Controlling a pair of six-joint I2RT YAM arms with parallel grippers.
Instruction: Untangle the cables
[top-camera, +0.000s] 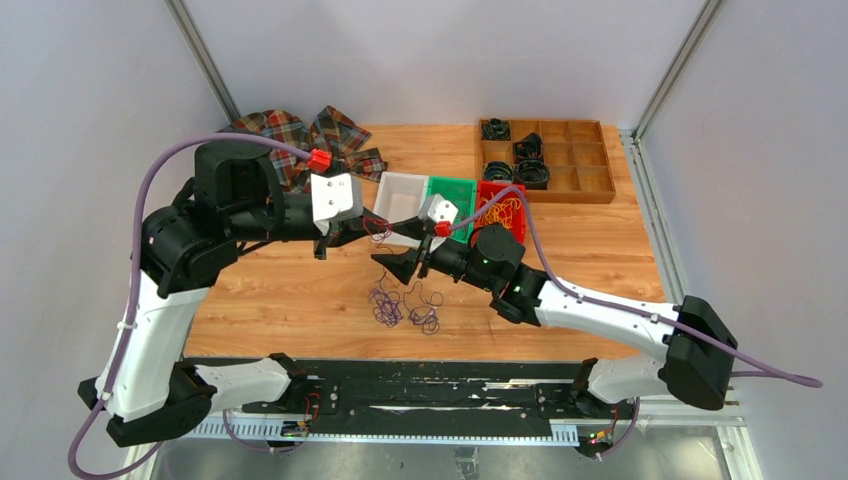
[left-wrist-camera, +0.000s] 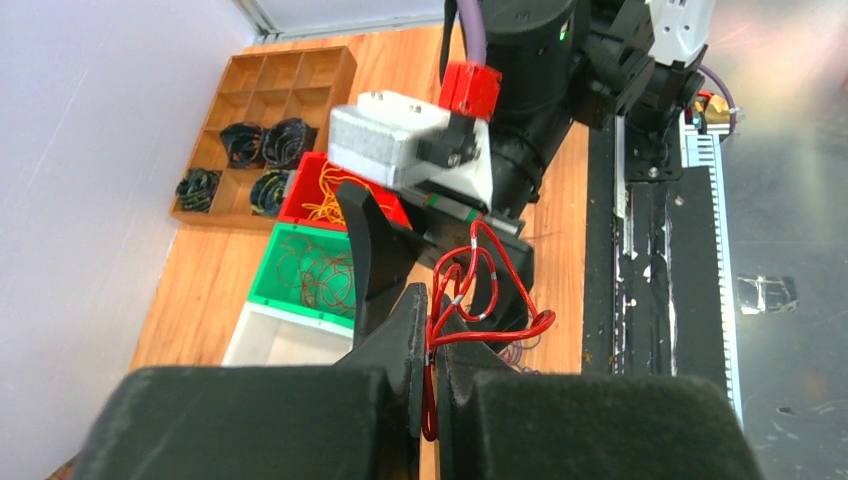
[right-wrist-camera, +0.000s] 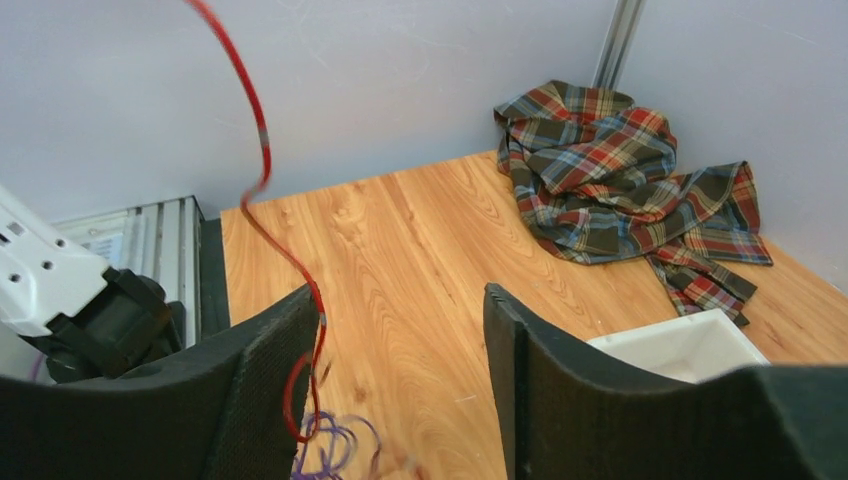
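My left gripper (top-camera: 372, 226) is shut on a thin red cable (left-wrist-camera: 488, 292), pinched between its pads (left-wrist-camera: 432, 345) and held above the table. The cable's loops hang in front of the jaws. My right gripper (top-camera: 398, 246) is open and sits just right of the left one. In the right wrist view its jaws (right-wrist-camera: 400, 385) stand wide apart, and the red cable (right-wrist-camera: 262, 150) hangs along the inside of the left finger (right-wrist-camera: 265, 390), not clamped. Loose purple cables (top-camera: 384, 311) lie on the table below both grippers and show in the right wrist view (right-wrist-camera: 335, 450).
A white bin (top-camera: 398, 190), a green bin (top-camera: 462, 188) with dark cables and a red bin (top-camera: 490, 192) with yellow-orange cables stand mid-table. A wooden tray (top-camera: 590, 180) with black coiled cords is at back right. A plaid cloth (top-camera: 300, 135) lies at back left.
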